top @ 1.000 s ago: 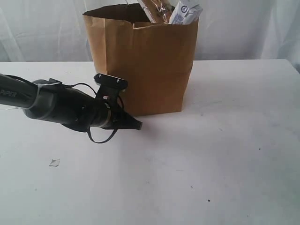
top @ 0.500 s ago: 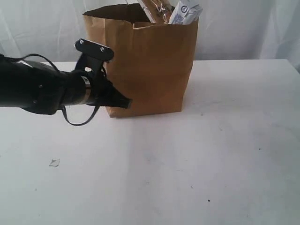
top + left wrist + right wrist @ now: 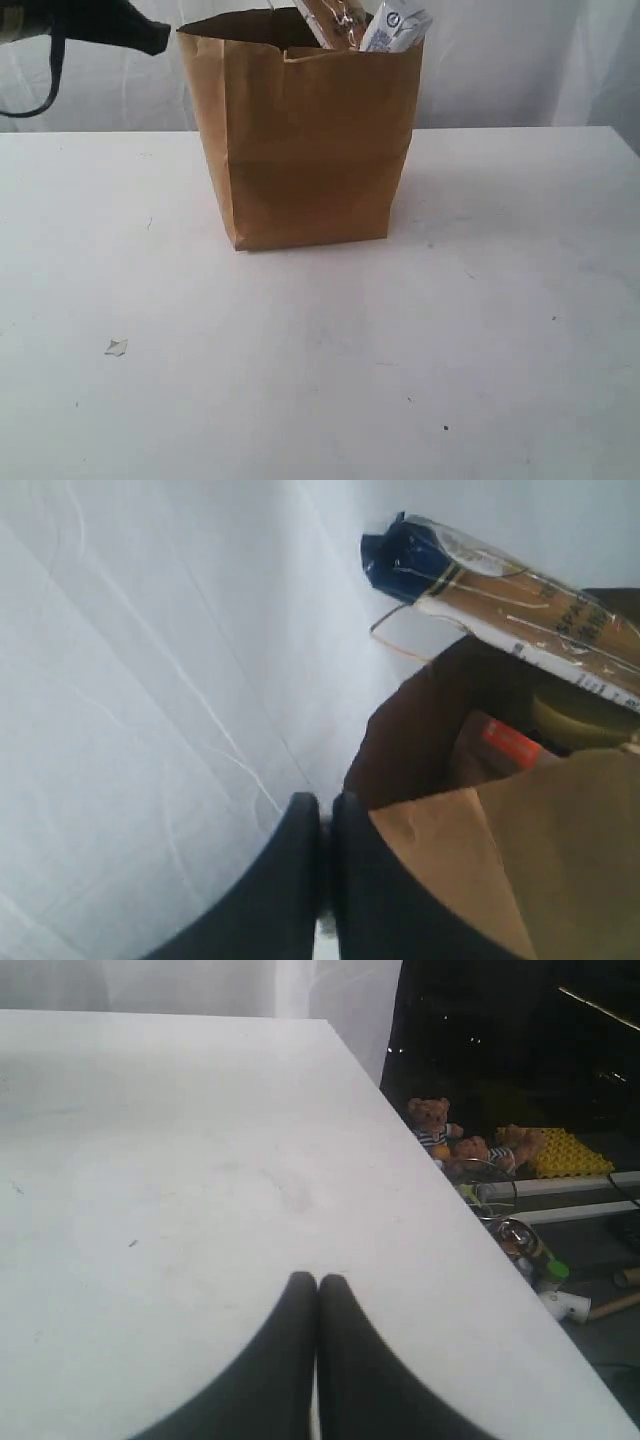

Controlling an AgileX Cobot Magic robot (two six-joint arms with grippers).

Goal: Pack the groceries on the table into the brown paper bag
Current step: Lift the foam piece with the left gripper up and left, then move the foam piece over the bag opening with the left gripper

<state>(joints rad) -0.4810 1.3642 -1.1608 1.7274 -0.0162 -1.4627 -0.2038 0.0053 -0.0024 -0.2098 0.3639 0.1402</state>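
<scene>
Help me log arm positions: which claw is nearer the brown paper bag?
Left. The left claw hovers shut beside the top rim of the brown paper bag. The right claw, shut, sits over the table near its edge, with the bag nowhere in its view.

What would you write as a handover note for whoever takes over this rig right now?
Left tool: shut, empty, up beside the brown paper bag rim.
Right tool: shut, empty, over bare table.
Spaghetti pack and white-blue carton stick out of the bag; other contents mostly hidden.
Done: no groceries show on the table.
Left: apparently nothing to pack; verify contents.
</scene>
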